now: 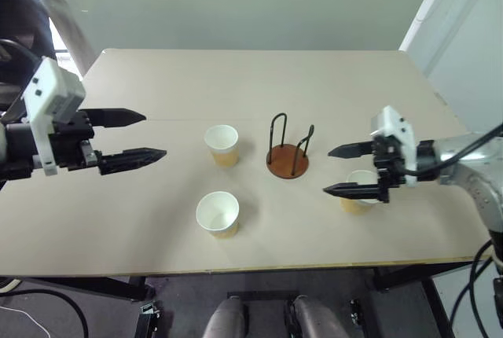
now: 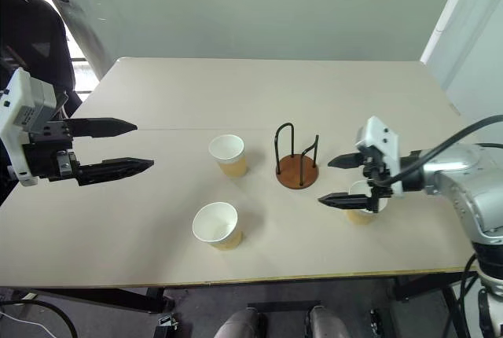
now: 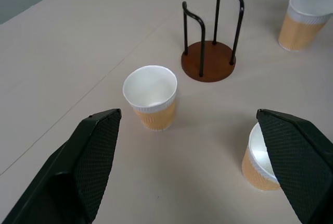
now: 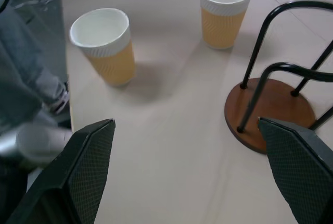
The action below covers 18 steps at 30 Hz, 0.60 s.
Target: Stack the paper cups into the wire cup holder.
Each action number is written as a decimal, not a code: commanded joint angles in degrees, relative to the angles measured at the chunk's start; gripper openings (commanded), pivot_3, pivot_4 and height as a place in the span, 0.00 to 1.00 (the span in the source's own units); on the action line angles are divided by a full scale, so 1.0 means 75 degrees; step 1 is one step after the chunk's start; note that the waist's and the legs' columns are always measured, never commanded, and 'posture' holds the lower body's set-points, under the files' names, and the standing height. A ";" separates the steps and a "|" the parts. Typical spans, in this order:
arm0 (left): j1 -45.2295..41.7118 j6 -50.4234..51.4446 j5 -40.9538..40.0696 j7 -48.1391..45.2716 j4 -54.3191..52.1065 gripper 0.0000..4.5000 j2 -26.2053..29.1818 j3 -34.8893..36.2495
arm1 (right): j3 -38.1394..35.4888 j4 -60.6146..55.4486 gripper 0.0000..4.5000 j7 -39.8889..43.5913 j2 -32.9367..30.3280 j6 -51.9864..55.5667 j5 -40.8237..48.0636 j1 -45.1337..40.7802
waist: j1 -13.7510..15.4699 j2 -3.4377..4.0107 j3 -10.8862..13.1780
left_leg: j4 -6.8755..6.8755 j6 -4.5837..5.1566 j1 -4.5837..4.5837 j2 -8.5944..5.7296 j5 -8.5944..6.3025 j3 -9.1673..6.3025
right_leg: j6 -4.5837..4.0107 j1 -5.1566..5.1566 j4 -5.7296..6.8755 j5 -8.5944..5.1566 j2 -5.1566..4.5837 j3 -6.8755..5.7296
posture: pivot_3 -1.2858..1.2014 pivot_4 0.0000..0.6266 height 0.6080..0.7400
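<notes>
We see ribbed matt paper cups (image 3: 151,99); a smooth wooden-looking holder base (image 3: 208,61) with glossy black wire loops (image 3: 230,18); a matt table (image 1: 236,86).

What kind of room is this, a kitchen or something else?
Probably a lab or test room, not a kitchen: a plain beige table against bare walls, cables trailing on the floor, and just three paper cups and a wire cup holder laid out.

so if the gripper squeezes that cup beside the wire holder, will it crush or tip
Probably both are risks. The cup looks like thin paper with an open, unsupported rim, so a hard squeeze would likely dent it. It stands empty and narrows toward its base, so a sideways nudge could tip it. Its ribbed wall may help against slipping.
</notes>
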 commanded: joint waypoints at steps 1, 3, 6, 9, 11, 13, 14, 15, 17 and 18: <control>-0.0136 -0.0036 -0.0048 0.0052 -0.0157 0.99 0.0032 0.0151 | 0.0199 -0.0158 1.00 -0.0912 0.0322 0.0663 -0.0051 -0.0293 | -0.0001 -0.0001 0.0000 | 0.0002 0.0001 0.0000 0.0000 0.0001 0.0000 | 0.0000 0.0000 0.0000 0.0000 0.0000 0.0000 | 0.52 0.24 1.00; -0.0101 0.0048 -0.0138 0.0033 -0.0226 0.99 0.0053 0.0230 | 0.0402 -0.0070 1.00 -0.1268 0.0555 0.0946 -0.0096 -0.0449 | 0.0001 -0.0001 0.0000 | 0.0006 0.0005 -0.0002 0.0000 0.0005 0.0000 | -0.0001 -0.0002 0.0000 0.0000 0.0000 0.0002 | 0.52 0.24 1.00; 0.0073 0.0221 -0.0268 -0.0003 -0.0420 0.99 0.0073 0.0460 | 0.0655 0.0201 1.00 -0.1760 0.0897 0.1208 -0.0243 -0.0666 | 0.0000 -0.0002 0.0000 | 0.0007 0.0006 -0.0002 0.0000 0.0005 0.0000 | -0.0002 -0.0002 0.0000 0.0000 0.0000 0.0002 | 0.52 0.24 1.00; 0.0266 0.0394 -0.0333 0.0078 -0.0639 0.99 0.0046 0.0706 | 0.0897 0.0594 1.00 -0.2161 0.1273 0.1297 -0.0426 -0.0886 | 0.0001 -0.0004 -0.0001 | 0.0003 0.0005 -0.0004 0.0000 0.0004 0.0000 | -0.0001 -0.0006 -0.0001 0.0001 0.0001 0.0002 | 0.52 0.24 1.00; 0.0374 0.0496 -0.0343 0.0156 -0.0765 0.99 0.0032 0.0846 | 0.0995 0.0944 1.00 -0.2465 0.1576 0.1331 -0.0585 -0.1046 | 0.0000 -0.0004 -0.0001 | -0.0001 0.0004 -0.0004 0.0000 0.0003 0.0000 | 0.0003 -0.0010 0.0001 0.0003 0.0001 0.0002 | 0.52 0.24 1.00; 0.0439 0.0564 -0.0363 0.0209 -0.0856 0.99 0.0018 0.0943 | 0.1071 0.1164 1.00 -0.2626 0.1729 0.1319 -0.0705 -0.1139 | 0.0001 -0.0003 -0.0001 | -0.0005 0.0004 -0.0006 0.0001 0.0003 0.0000 | 0.0011 -0.0017 0.0003 0.0008 0.0001 0.0002 | 0.52 0.24 1.00; 0.0491 0.0609 -0.0371 0.0235 -0.0911 0.99 0.0010 0.1009 | 0.1097 0.1264 1.00 -0.2694 0.1798 0.1291 -0.0763 -0.1169 | 0.0006 -0.0004 -0.0001 | -0.0007 0.0003 -0.0006 0.0001 0.0002 0.0000 | 0.0011 -0.0019 0.0004 0.0008 0.0001 0.0002 | 0.52 0.24 1.00; 0.0566 0.0661 -0.0375 0.0256 -0.0972 0.99 0.0000 0.1109 | 0.1123 0.1389 1.00 -0.2789 0.1898 0.1250 -0.0831 -0.1210 | 0.0012 -0.0004 -0.0002 | -0.0009 0.0001 -0.0006 0.0001 0.0001 0.0000 | 0.0011 -0.0019 0.0004 0.0008 0.0001 0.0001 | 0.52 0.24 1.00; 0.0680 0.0735 -0.0386 0.0309 -0.1059 0.99 -0.0010 0.1264 | 0.1148 0.1527 1.00 -0.2902 0.2085 0.1204 -0.0884 -0.1271 | 0.0015 -0.0004 -0.0002 | -0.0009 0.0000 -0.0007 0.0001 -0.0004 0.0000 | 0.0011 -0.0020 0.0004 0.0008 0.0001 0.0000 | 0.52 0.24 1.00; 0.0712 0.0756 -0.0401 0.0333 -0.1084 0.99 -0.0012 0.1307 | 0.1153 0.1551 1.00 -0.2920 0.2144 0.1198 -0.0886 -0.1287 | 0.0014 -0.0005 -0.0002 | -0.0010 0.0000 -0.0009 0.0001 -0.0005 0.0000 | 0.0011 -0.0020 0.0003 0.0008 0.0001 0.0000 | 0.52 0.24 1.00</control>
